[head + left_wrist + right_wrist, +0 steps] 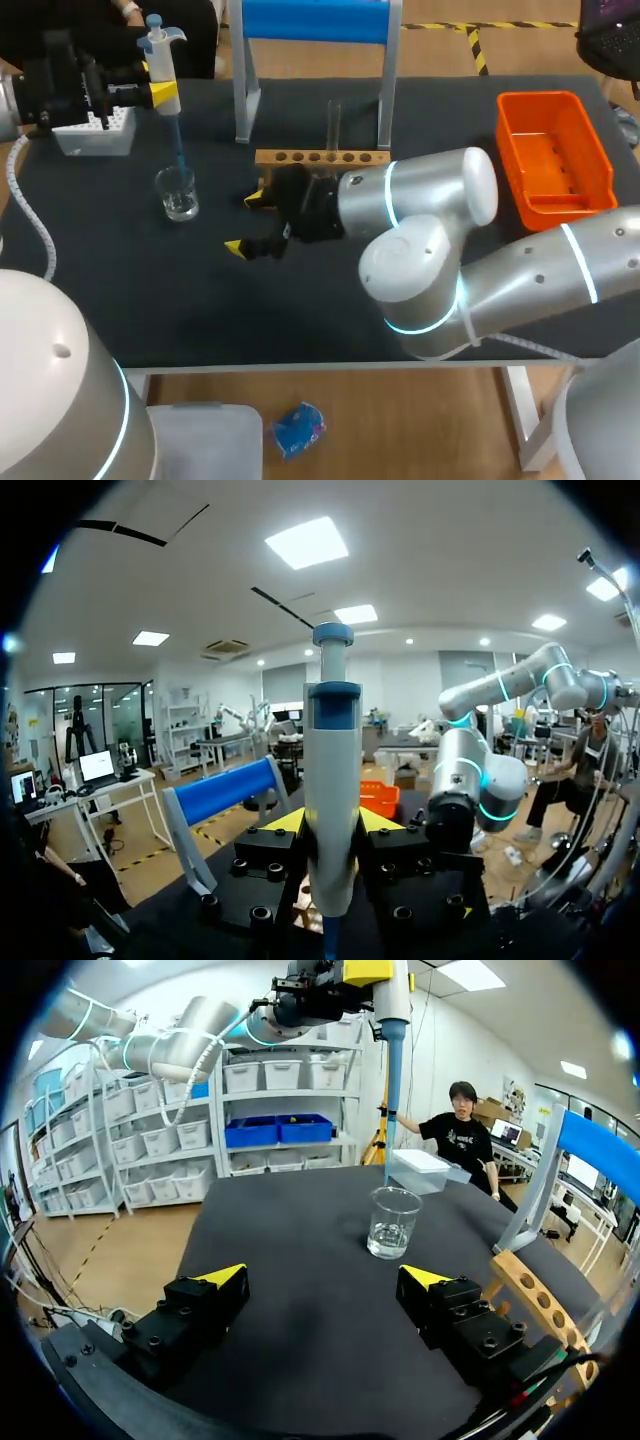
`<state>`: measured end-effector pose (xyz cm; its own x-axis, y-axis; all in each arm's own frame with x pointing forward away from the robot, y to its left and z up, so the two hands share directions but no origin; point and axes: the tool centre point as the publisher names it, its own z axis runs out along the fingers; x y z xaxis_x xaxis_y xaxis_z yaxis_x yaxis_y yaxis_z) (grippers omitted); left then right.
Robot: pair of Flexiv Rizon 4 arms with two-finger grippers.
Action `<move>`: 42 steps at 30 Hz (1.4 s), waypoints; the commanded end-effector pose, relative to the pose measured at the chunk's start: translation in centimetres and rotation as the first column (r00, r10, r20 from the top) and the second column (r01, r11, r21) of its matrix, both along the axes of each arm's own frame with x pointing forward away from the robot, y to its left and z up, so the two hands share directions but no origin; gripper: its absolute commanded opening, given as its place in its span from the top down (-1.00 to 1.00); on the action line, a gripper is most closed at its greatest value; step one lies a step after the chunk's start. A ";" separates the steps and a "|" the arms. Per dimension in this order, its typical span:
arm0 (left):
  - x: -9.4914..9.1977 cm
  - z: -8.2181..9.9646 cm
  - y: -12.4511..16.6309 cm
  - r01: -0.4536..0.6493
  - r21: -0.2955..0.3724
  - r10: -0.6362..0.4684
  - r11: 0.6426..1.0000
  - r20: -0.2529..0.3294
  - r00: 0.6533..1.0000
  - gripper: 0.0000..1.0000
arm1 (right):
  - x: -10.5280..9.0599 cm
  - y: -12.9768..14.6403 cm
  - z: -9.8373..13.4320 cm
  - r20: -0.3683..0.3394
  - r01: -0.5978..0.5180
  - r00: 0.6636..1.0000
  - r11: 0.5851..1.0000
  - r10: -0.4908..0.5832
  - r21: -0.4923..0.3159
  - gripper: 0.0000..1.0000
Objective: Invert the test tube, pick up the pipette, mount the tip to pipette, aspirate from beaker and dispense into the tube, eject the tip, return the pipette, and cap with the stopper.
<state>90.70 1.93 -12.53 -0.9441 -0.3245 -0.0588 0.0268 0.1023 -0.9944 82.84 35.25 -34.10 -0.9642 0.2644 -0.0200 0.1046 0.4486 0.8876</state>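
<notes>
My left gripper (150, 92) is shut on the white and blue pipette (160, 55), which stands upright at the back left. Its blue tip (179, 150) points down over the glass beaker (178, 193), the end about level with the rim. In the left wrist view the pipette (332, 780) stands between the yellow fingertips of that gripper (331, 822). A clear test tube (334, 122) stands upright in the wooden rack (322, 157). Just in front of the rack, my right gripper (246, 223) is open and empty, facing the beaker (391, 1222) and the tip (391, 1090).
A white tip box (97, 130) sits at the back left behind the beaker. A stand with a blue top bar (312, 20) rises behind the rack. An orange bin (553, 155) is at the back right. The rack (540, 1300) lies close beside my right gripper (325, 1282).
</notes>
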 end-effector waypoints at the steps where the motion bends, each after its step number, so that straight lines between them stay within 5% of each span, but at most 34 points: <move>1: 0.1 0.0 0.1 0.005 -0.001 -0.005 1.000 0.002 1.000 1.00 | 0.1 1.3 -0.7 0.013 0.026 1.000 1.000 -0.026 -0.003 -1.00; 42: 1.8 -2.7 1.5 0.024 -0.015 -0.024 1.000 -0.001 1.000 1.00 | 4.2 2.5 -3.6 -0.023 0.078 0.997 0.996 -0.079 -0.043 -1.00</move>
